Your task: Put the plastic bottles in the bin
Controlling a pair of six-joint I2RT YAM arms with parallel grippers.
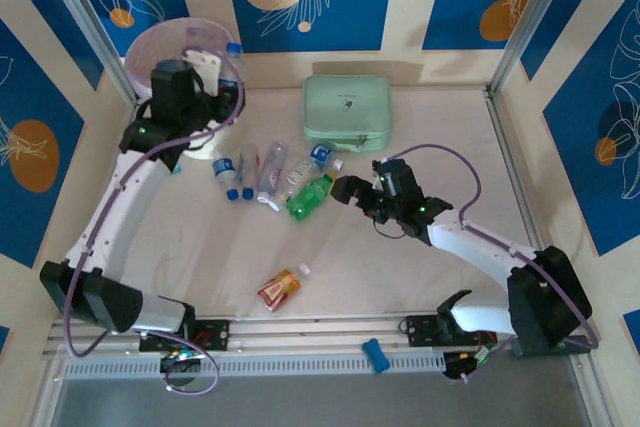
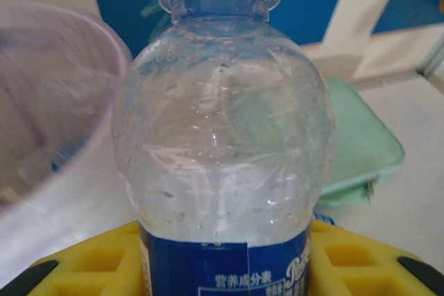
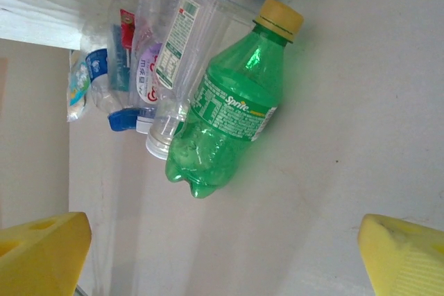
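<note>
The clear bottle [image 2: 222,136] is clamped in the left gripper [image 2: 223,268] by the bin [image 2: 41,102], upper left, probably for dropping. The right gripper [image 3: 222,254] is held wide open, seemingly aimed at the green bottle [image 3: 229,116].

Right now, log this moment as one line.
left gripper: shut on clear bottle, at bin rim | right gripper: open, near green bottle
</note>
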